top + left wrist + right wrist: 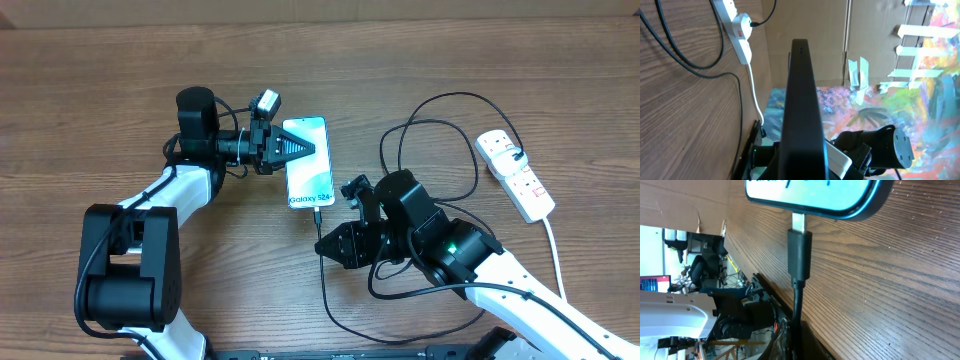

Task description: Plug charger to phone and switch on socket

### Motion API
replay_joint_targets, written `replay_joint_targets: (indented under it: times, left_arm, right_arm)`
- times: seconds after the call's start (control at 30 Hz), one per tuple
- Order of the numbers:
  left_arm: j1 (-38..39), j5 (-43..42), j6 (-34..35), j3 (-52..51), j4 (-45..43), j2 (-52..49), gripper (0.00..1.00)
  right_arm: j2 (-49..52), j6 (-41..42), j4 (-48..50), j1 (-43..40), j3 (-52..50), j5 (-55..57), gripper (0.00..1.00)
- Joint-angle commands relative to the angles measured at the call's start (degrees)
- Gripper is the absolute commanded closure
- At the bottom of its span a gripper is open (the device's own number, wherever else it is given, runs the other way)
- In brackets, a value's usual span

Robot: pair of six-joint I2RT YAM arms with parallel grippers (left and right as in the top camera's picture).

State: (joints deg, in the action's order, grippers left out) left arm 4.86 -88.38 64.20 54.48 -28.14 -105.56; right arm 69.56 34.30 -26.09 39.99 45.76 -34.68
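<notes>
One phone [309, 165] was held face up above the desk [100, 100], between two grippers. The left gripper [298, 148] had its fingers closed on the phone, one tip over the screen. One charger [322, 285] looped in black coils. Its single connector [799, 255] sat in the phone's end port, a sliver of metal showing. The right gripper [325, 248] was closed on the cable. One socket [520, 180], with two red switches and one white cord [553, 250], lay well apart on the right.
</notes>
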Motion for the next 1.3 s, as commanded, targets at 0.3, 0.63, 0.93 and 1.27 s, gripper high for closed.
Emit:
replay_joint_targets:
  times: [0.3,0.63,0.93,1.27]
  left_arm:
    - [0.1,-0.9,4.0,1.6,-0.4,-0.1,0.96]
    - [0.1,0.5,3.2,1.6,-0.4,-0.1,0.96]
    - [0.4,0.5,2.6,1.6,-0.4,-0.1,0.96]
    - [1.3,0.5,2.7,1.6,-0.4,-0.1,0.96]
  right_arm:
    - [-0.4,0.9,1.2,-0.2,1.2,-0.2,0.96]
    - [-0.4,0.9,1.2,-0.2,1.2,-1.0,0.96]
    - [-0.4,0.9,2.0,-0.2,1.2,-1.0,0.96]
    - [-0.4,0.9,2.3,-0.2,1.2,-1.0,0.96]
